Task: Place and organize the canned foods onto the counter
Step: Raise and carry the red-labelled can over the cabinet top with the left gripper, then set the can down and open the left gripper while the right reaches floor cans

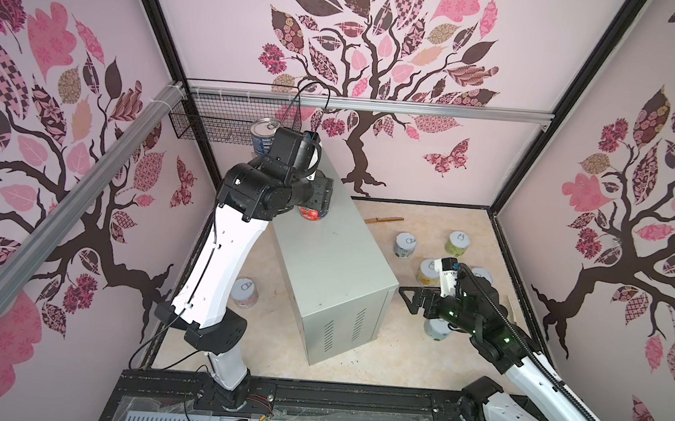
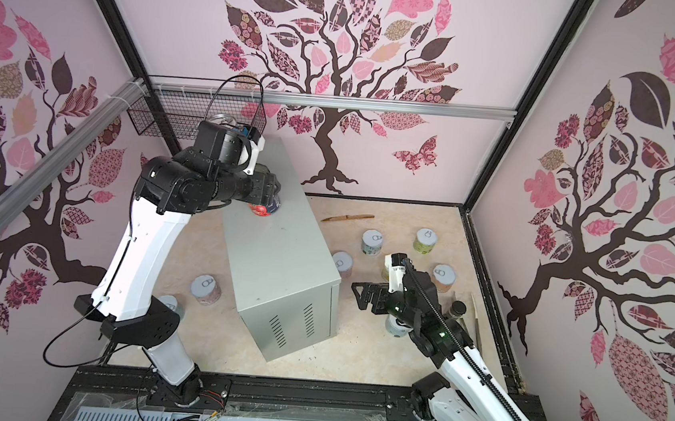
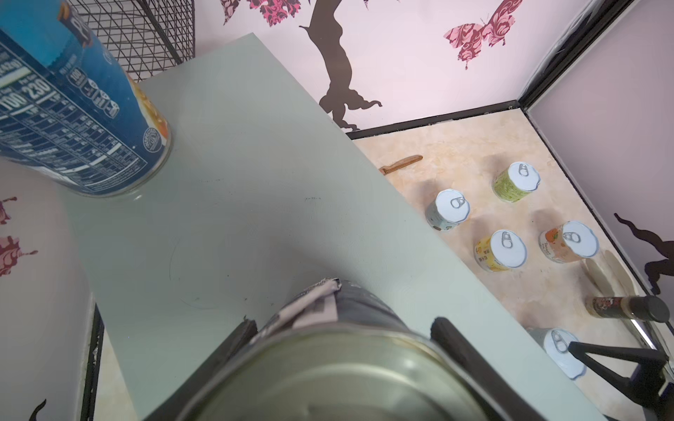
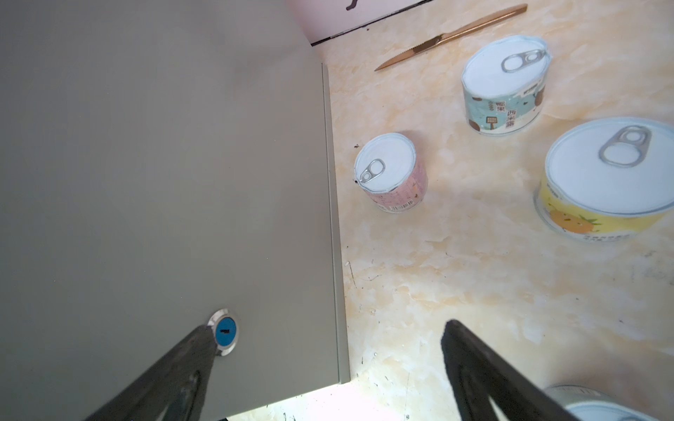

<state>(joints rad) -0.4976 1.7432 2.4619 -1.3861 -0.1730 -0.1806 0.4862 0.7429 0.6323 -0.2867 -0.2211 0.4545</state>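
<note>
The counter (image 1: 331, 261) is a long grey metal box on the floor. A tall blue-labelled can (image 1: 263, 136) stands upright at its far end, also in the left wrist view (image 3: 84, 120). My left gripper (image 3: 344, 322) is shut on a tall dark can with a red label (image 1: 312, 213), held over the far half of the counter top; whether its base touches I cannot tell. My right gripper (image 1: 413, 299) hangs open and empty beside the counter's near right side. Several short white-lidded cans stand on the floor to the right (image 1: 406, 244) and two to the left (image 2: 206, 289).
A black wire basket (image 1: 218, 122) hangs on the back-left wall just behind the blue can. A copper-coloured metal knife (image 1: 383, 219) lies on the floor behind the short cans. A dark bottle (image 3: 620, 308) stands by the right wall. One short can (image 1: 438, 328) sits under my right arm.
</note>
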